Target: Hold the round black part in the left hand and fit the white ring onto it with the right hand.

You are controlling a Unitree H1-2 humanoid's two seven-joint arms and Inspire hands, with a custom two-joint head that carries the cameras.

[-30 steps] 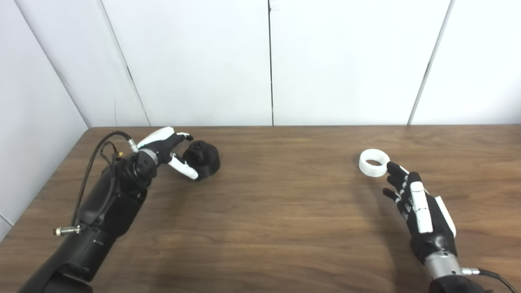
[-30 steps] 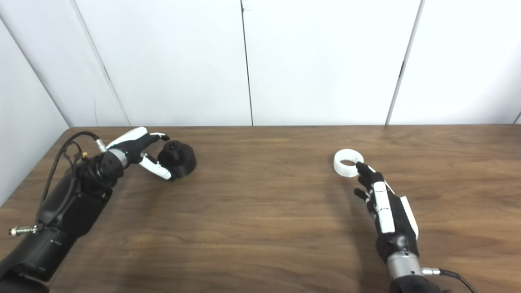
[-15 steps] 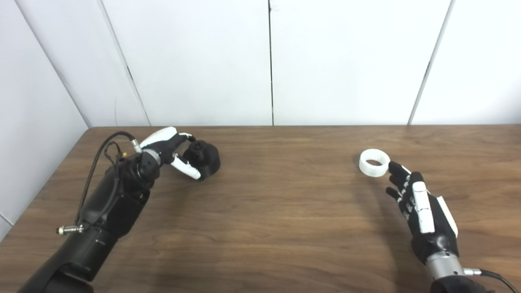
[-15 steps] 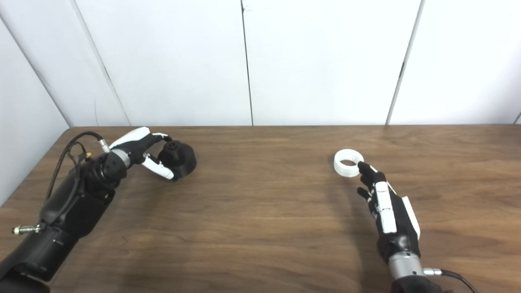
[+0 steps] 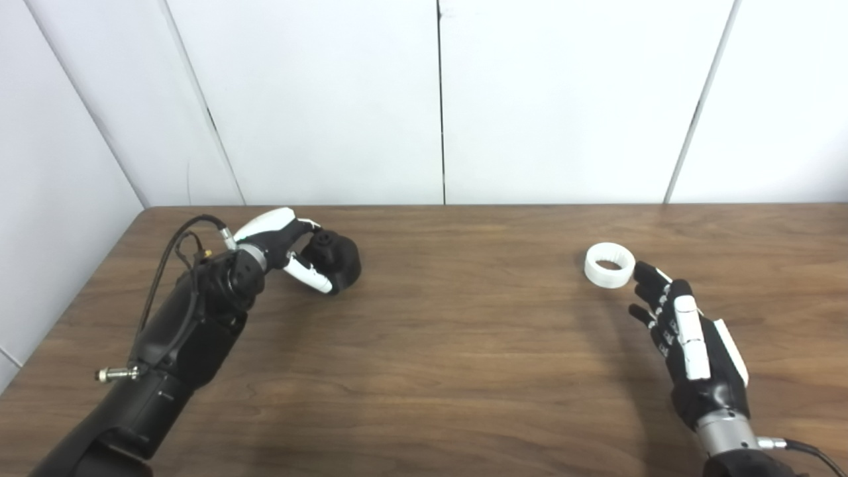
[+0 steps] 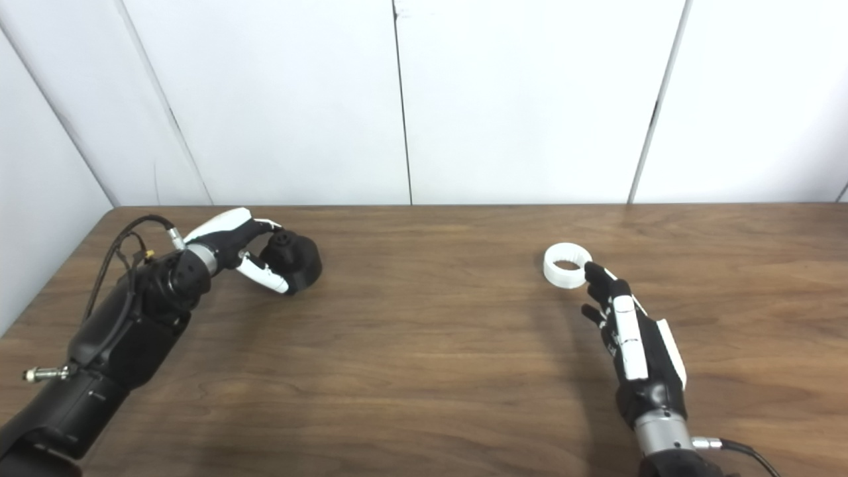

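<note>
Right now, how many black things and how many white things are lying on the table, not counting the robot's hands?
Black: 1, the round black part
White: 1, the white ring
Total: 2

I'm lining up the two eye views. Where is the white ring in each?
Left eye view: white ring right of centre, beside the right hand.
Right eye view: ring nearer centre.
Shared landmark: the wall seam above the table's far edge.
</note>
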